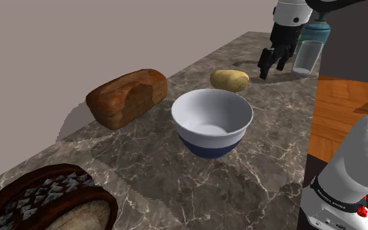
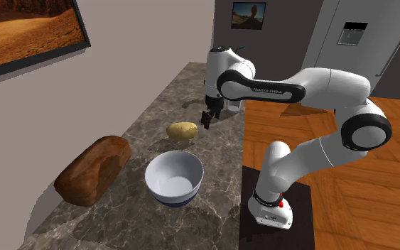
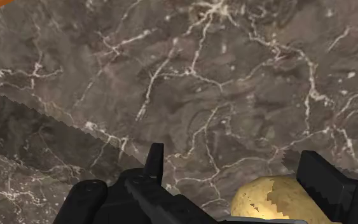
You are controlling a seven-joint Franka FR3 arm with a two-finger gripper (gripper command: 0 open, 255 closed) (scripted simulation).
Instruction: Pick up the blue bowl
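Now hangs low over counter [image 1: 267, 150] just beside potato [image 1: 229, 80], gripper [image 1: 272, 64] spread wide, clasping nothing. Bowl [image 1: 212, 121], white inside, blue base, upright mid-counter near bread [image 1: 127, 97], well apart from gripper.

"FRANKA EMIKA" on the arm [image 2: 269, 90]
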